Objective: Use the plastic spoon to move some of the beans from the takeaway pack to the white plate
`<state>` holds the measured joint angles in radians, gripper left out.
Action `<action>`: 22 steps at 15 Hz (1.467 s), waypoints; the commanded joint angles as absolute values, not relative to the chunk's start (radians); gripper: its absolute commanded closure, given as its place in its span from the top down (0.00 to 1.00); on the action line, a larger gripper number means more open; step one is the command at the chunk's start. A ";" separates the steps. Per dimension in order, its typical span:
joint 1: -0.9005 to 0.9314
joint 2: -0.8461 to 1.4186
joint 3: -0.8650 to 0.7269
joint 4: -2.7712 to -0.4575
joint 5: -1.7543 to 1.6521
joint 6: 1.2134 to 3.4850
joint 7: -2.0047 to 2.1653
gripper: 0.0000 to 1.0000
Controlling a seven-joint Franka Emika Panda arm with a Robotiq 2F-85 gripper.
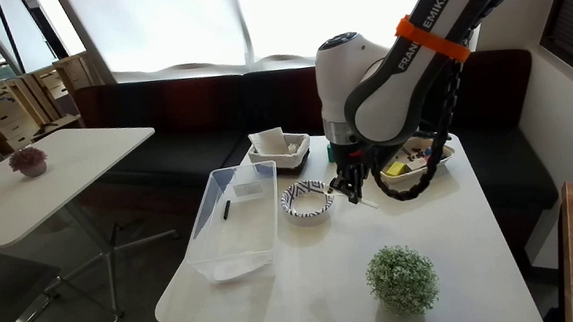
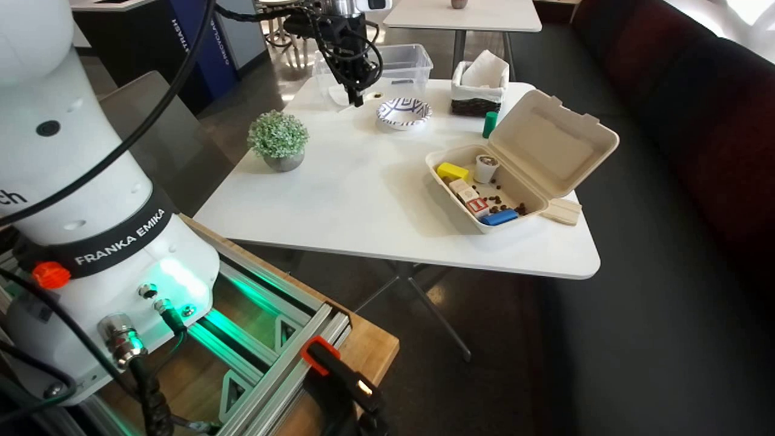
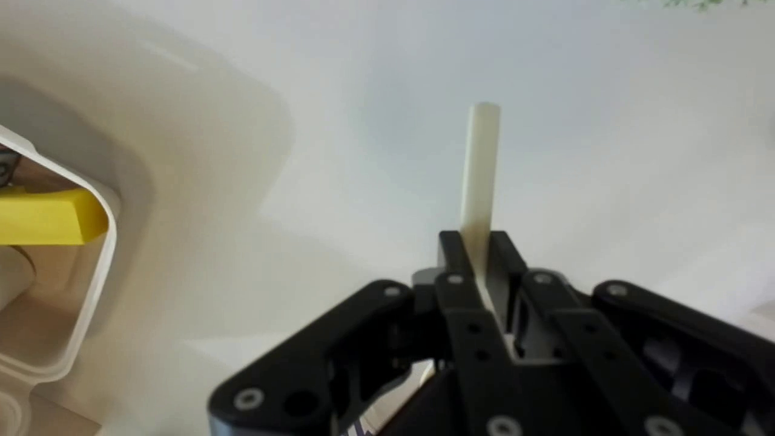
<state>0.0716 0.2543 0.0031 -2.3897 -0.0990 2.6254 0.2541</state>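
A dark padded seat (image 1: 187, 156) runs beside the white worktop (image 1: 343, 263), and above that surface my pincer (image 3: 478, 242) is pressed together on the plastic spoon (image 3: 481, 163), pinching the slim handle so that its plain end juts out one way and the head the other. In the spoon's head (image 1: 329, 191) I make out a dark speck (image 2: 376, 95), presumably part of the load.

The head points at the white plate (image 1: 308, 202), a deep dish with a patterned rim; whether it hangs over that rim or just beside it, I cannot tell from these views. My step, as I judge it, is delivery: bring the head level over the middle of the dish, sink low so nothing bounces out, then roll the wrist slowly. A handle this thin may twist, so a firm pinch matters more than speed. Coming in too low could catch the rim, and the clear bin (image 1: 230, 233) just past it leaves little room to overshoot.

Farther off, the takeaway pack (image 2: 551, 142) stands open, with beans (image 2: 519, 209) on its floor should I want another scoop.
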 commanded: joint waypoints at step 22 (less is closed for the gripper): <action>0.280 0.649 -0.038 -1.776 -0.526 1.916 0.286 0.03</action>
